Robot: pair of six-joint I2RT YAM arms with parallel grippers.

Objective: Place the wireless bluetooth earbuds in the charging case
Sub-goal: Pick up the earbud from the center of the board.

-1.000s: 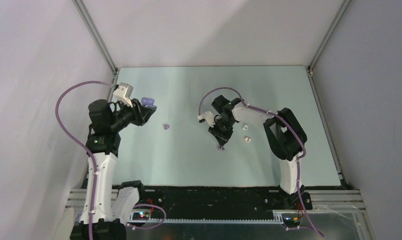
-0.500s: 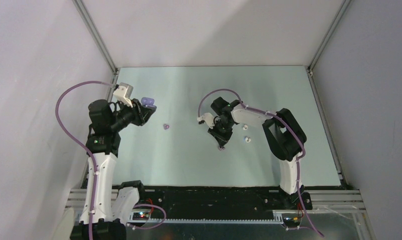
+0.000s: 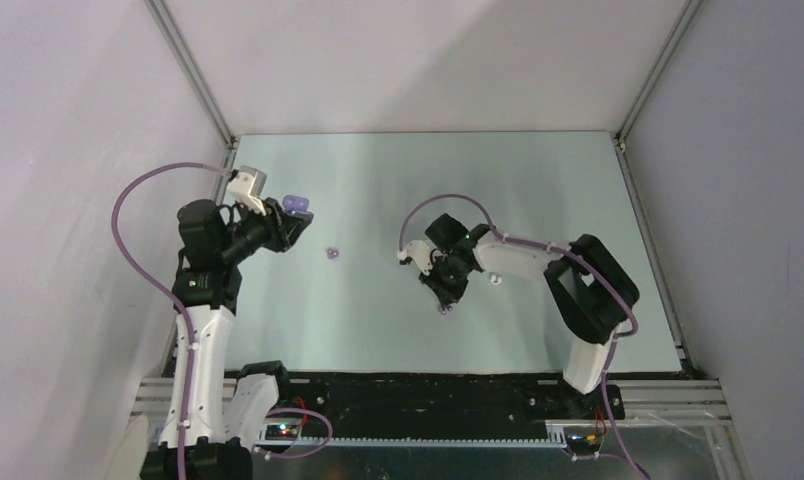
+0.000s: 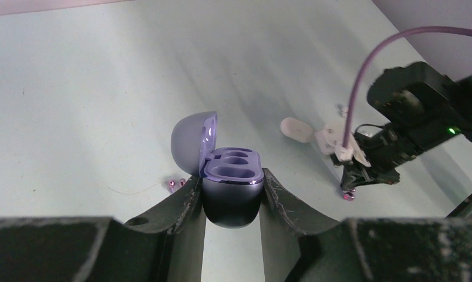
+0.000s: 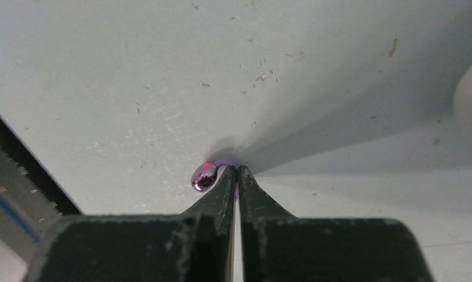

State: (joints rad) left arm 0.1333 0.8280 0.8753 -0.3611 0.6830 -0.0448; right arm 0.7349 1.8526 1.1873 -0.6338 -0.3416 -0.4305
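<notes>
On the left of the pale green tabletop (image 3: 378,180), the left gripper (image 4: 232,181) clamps a rounded, glossy lilac-purple charging case (image 4: 232,202) between its two black fingers (image 4: 186,202), one finger against each side. The case is held clear of the table near the left edge. Its domed lid (image 4: 191,141) stands hinged open to the left, and two moulded wells face upward.

Just beside the case, toward the middle of the table, a tiny glossy purple earbud (image 3: 331,254) lies loose on the surface, well apart from both arms.

Further right, the right gripper (image 5: 238,171) points down at the table near its centre. Its black fingers (image 5: 219,197) are drawn all but together, with only a hairline gap between them. A second glossy purple earbud (image 5: 204,175), showing a small red glint, sits at the very tips. A thin part of it is caught between them and its rounded body juts out to one side. Whether this bud touches the table cannot be told.

A small white rounded piece (image 3: 495,278) lies on the tabletop, just beside the right arm's white forearm in the overhead view.
</notes>
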